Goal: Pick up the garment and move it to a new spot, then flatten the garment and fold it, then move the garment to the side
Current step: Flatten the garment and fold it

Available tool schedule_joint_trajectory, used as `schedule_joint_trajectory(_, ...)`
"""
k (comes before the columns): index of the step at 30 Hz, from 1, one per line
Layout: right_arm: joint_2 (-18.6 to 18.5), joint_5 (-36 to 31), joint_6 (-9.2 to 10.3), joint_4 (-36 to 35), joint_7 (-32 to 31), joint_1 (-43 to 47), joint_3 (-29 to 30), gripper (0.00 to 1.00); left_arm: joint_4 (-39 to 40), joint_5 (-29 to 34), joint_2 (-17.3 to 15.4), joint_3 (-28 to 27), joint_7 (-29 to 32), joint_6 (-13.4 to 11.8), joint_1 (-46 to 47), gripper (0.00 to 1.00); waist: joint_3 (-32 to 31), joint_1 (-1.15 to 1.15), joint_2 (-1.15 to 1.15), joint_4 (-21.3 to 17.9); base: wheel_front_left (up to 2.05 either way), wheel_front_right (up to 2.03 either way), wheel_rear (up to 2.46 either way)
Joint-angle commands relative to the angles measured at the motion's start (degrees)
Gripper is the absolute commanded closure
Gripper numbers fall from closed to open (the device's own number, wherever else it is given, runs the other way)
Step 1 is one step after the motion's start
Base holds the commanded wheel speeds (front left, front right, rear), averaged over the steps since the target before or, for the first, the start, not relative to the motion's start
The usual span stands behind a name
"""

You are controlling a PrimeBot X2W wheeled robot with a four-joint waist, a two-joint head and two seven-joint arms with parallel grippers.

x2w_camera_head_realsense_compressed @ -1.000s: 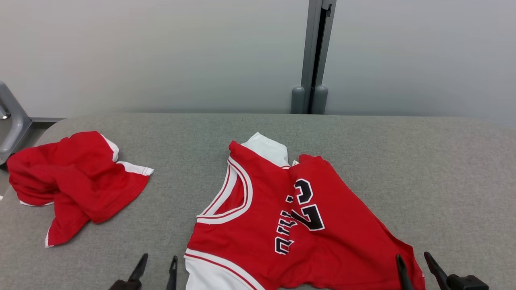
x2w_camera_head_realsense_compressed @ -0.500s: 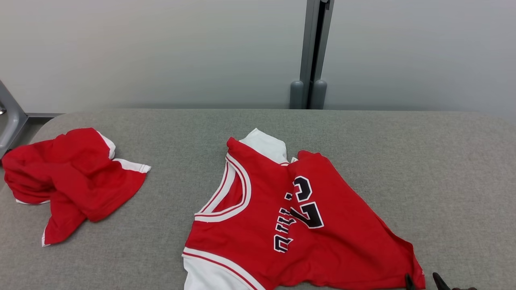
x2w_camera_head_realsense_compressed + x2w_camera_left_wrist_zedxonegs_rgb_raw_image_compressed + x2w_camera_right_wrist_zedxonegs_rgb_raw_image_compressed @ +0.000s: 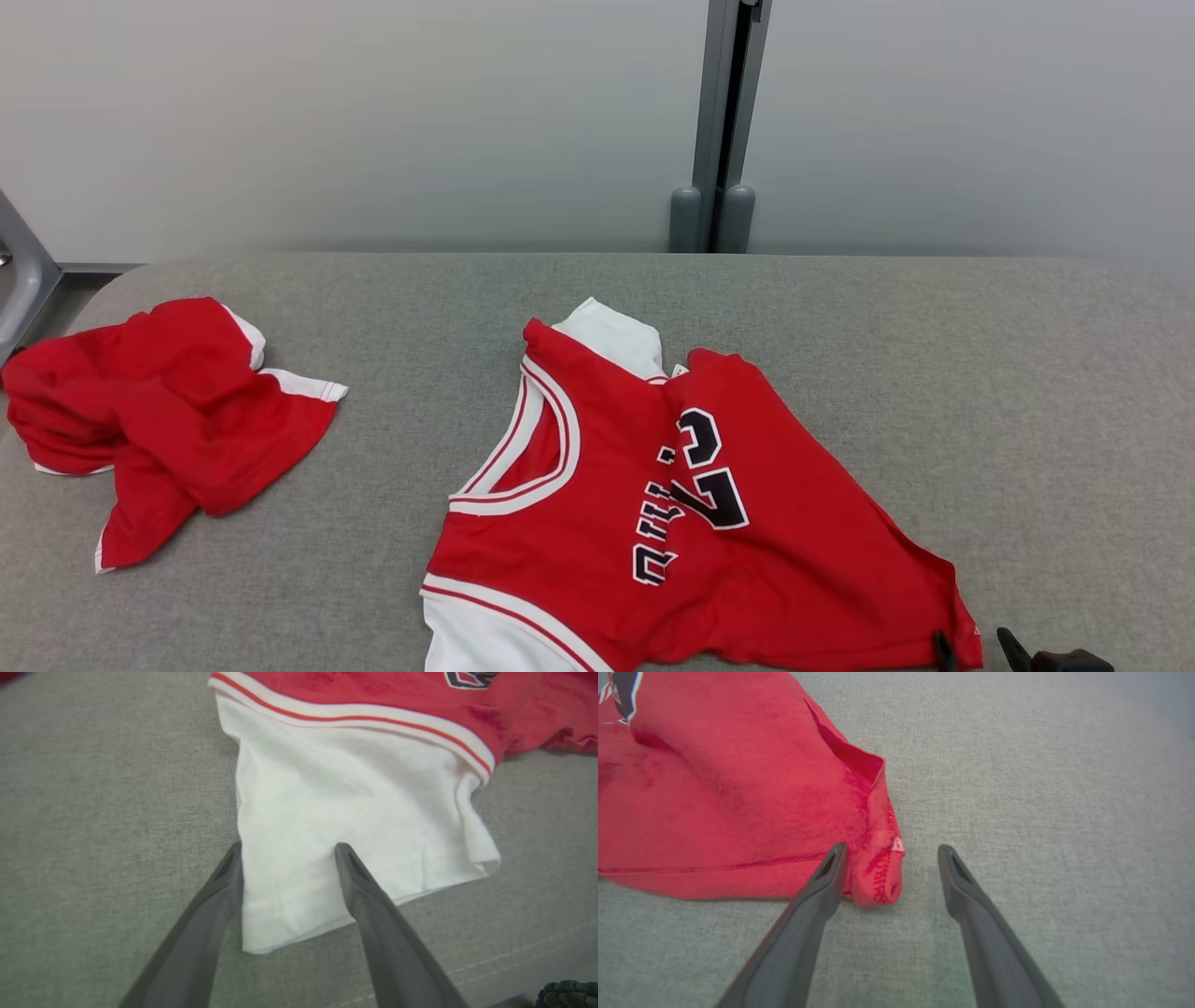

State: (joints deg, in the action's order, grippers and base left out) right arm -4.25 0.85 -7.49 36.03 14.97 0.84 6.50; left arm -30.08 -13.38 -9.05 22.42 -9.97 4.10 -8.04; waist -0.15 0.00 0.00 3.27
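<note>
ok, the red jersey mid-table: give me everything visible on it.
The red jersey looks like soft knit, with white-and-red banded trim, black white-edged print, and white sleeves. It lies rumpled on the grey fabric table, one side folded over along a crease that hides part of the print. The open left gripper straddles the near sleeve's edge; the open right gripper brackets a red hem corner. Contact can't be judged.

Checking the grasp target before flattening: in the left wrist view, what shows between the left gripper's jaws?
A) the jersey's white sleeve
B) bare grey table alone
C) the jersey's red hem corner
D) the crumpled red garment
A: the open jaws of the left gripper frame the white sleeve, with white cloth across the gap between them.
</note>
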Motion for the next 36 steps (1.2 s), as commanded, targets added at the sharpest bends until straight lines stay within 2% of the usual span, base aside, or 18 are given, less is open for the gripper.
schedule_joint_trajectory(1, -0.5, -0.5, -0.01, 0.8, 0.3, -1.1, -0.1, 0.00, -0.7, -0.2, -0.1, 0.0, -0.2, 0.4, 1.1, 0.00, -0.1, 0.00, 0.00, 0.1, 0.00, 0.00, 0.00)
schedule_joint_trajectory(2, -0.5, -0.5, -0.01, 1.2, 0.3, -1.4, -0.2, 0.13, -1.0, -0.2, -0.1, 0.1, -0.2, 0.3, 1.4, 0.00, -0.1, 0.00, 0.00, 0.1, 0.00, 0.00, 0.00)
schedule_joint_trajectory(3, -0.5, -0.6, -0.01, 1.3, 0.3, -1.6, -0.2, 0.33, -1.4, -0.4, 0.0, 0.2, -0.2, 0.4, 1.6, 0.00, -0.1, 0.00, 0.00, 0.1, 0.00, 0.00, 0.00)
schedule_joint_trajectory(4, -0.4, -0.6, -0.01, 1.5, 0.3, -1.8, -0.3, 0.60, -1.8, -0.7, 0.2, 0.3, -0.1, 0.6, 1.7, 0.00, -0.1, 0.00, 0.00, 0.1, 0.00, 0.00, 0.00)
schedule_joint_trajectory(5, -0.4, -0.5, -0.01, 1.8, 0.3, -2.0, -0.6, 1.00, -2.4, -1.2, 0.5, 0.4, 0.1, 0.9, 1.7, 0.00, -0.2, 0.00, 0.00, 0.0, 0.00, 0.00, 0.00)
schedule_joint_trajectory(6, -0.3, -0.5, -0.01, 2.1, 0.3, -2.1, -0.8, 1.00, -2.9, -1.7, 0.7, 0.5, 0.5, 1.0, 1.8, 0.13, -0.2, 0.00, 0.00, -0.1, 0.00, 0.00, 0.00)
schedule_joint_trajectory(7, -0.3, -0.4, -0.01, 2.4, 0.3, -2.2, -1.0, 1.00, -3.4, -2.0, 0.8, 0.5, 0.6, 1.3, 1.9, 0.84, -0.2, 0.00, 0.00, -0.2, 0.00, 0.00, 0.00)
schedule_joint_trajectory(8, -0.3, -0.2, -0.01, 2.6, 0.3, -2.3, -1.2, 1.00, -3.9, -2.2, 0.9, 0.8, 0.6, 1.5, 2.1, 1.00, -0.2, 0.00, 0.00, -0.2, 0.00, 0.00, 0.00)
schedule_joint_trajectory(12, 0.1, 1.4, -0.01, 1.6, 0.3, -2.5, -2.9, 1.00, -4.5, -3.8, 1.3, 0.6, -0.8, 2.0, 2.7, 1.00, -0.2, 0.00, 0.00, -0.4, 0.00, 0.00, 0.00)
schedule_joint_trajectory(15, 0.4, 4.3, -0.01, -1.1, 0.3, -1.3, -6.4, 1.00, -3.3, -5.1, 1.5, 0.1, -2.1, 2.3, 3.6, 1.00, -0.2, 0.00, 0.00, -0.4, 0.00, 0.00, 0.00)
schedule_joint_trajectory(18, 0.1, 7.4, -0.01, -5.1, 0.3, -0.2, -11.6, 1.00, -0.9, -6.4, 1.6, -0.6, -3.2, 2.6, 4.6, 1.00, 0.1, 0.00, 0.00, -0.7, 0.00, 0.00, 0.00)
schedule_joint_trajectory(23, -2.7, 12.8, -0.01, -11.5, 0.3, -2.9, -21.1, 1.00, 5.9, -7.8, 0.4, -1.0, -3.5, 3.0, 9.5, 1.00, 1.2, 0.00, 0.00, -1.0, 0.00, 0.00, 0.00)
schedule_joint_trajectory(27, -5.6, 16.8, -0.01, -14.5, -1.1, -9.9, -25.4, 1.00, 10.7, -9.6, -1.8, -3.0, -1.6, 3.2, 17.0, 1.00, 3.1, 0.00, 0.00, -1.7, 0.00, 0.00, 0.00)
schedule_joint_trajectory(30, -6.2, 20.5, -0.01, -14.8, -1.4, -17.6, -26.2, 1.00, 12.2, -11.9, -2.9, -4.7, 0.9, 3.4, 25.4, 1.00, 5.2, 0.00, 0.00, -2.1, 0.00, 0.00, 0.00)
schedule_joint_trajectory(34, -8.1, 23.2, -0.01, -12.4, -1.6, -30.7, -27.6, 1.00, 9.5, -15.8, -4.9, -7.1, 4.6, 3.5, 38.6, 1.00, 9.3, 0.00, 0.00, -2.8, 0.00, 0.00, 0.00)
schedule_joint_trajectory(36, -7.3, 26.8, -0.01, -10.1, -1.8, -38.0, -27.0, 1.00, 7.1, -18.2, -5.3, -8.4, 6.2, 3.6, 46.1, 1.00, 11.7, 0.00, 0.00, -3.3, 0.00, 0.00, 0.00)
